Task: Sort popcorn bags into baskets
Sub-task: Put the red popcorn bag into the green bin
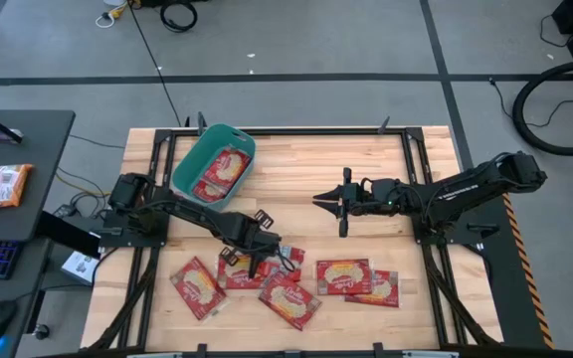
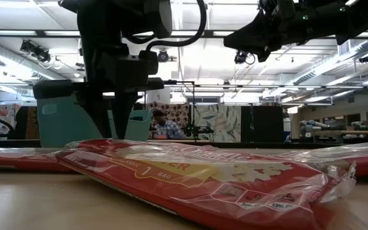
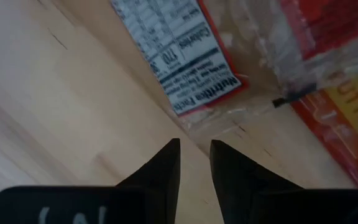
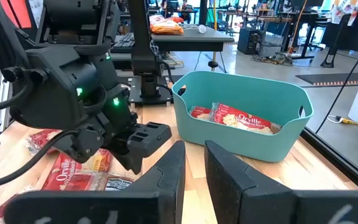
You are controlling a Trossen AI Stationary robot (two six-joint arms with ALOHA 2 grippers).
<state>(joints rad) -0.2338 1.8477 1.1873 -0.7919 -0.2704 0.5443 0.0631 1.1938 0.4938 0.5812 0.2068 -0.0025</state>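
Glossy red popcorn bags (image 1: 289,298) lie flat on pale wooden table (image 1: 296,159); more sit in the smooth, round-cornered teal tub (image 1: 189,164).
Left gripper (image 1: 255,264) hovers over the bags, fingers slightly parted, empty; a "Nutrition" panel reads below. Right gripper (image 1: 343,206) waits mid-table, fingers narrowly apart. Tub bags read "Orville".

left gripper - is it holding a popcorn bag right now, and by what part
Nothing is held. The left gripper has its fingers slightly apart above bare wood, just short of a popcorn bag's edge.
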